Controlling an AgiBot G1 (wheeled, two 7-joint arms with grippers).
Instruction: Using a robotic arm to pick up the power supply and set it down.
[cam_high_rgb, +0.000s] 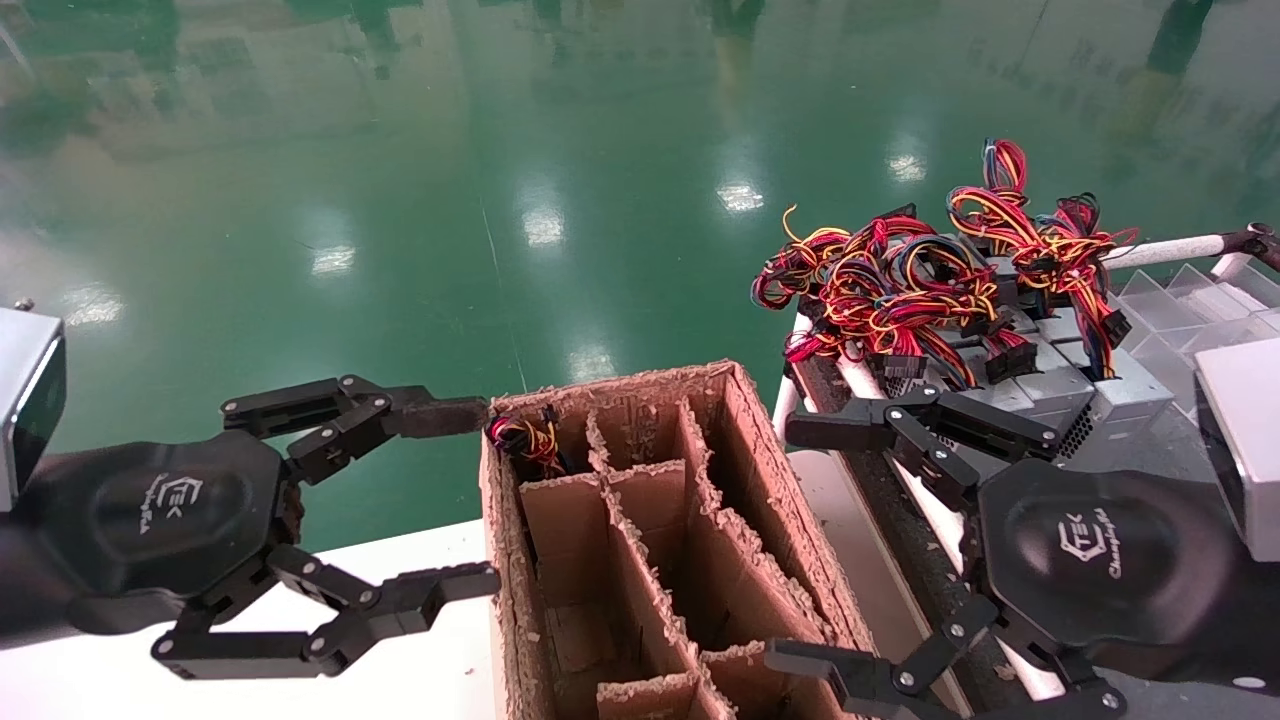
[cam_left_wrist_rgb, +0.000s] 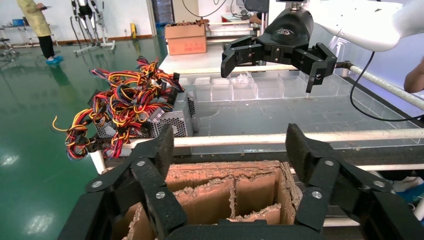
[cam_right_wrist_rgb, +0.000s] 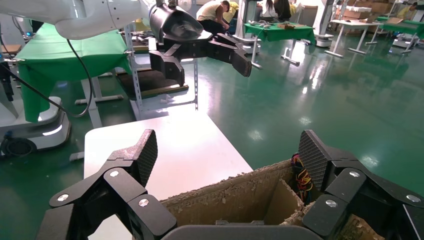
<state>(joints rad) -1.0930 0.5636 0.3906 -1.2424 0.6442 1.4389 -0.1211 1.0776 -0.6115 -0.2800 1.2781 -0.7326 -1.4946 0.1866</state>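
"TEK" logos (both claws (cam_high_rgb: 480, 490) (cam_high_rgb: 800, 545) spread)

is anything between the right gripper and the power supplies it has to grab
Nothing solid that shows. The right gripper hangs open beside the cardboard box, and the power supplies sit just beyond its upper finger on the rack. Their wire bundles lie tangled over the tops, so those could foul a grasp from above.

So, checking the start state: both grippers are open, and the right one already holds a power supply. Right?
Not quite. In the head view the right gripper is open but empty; the power supplies sit together beyond it. The left gripper is open beside the cardboard box.
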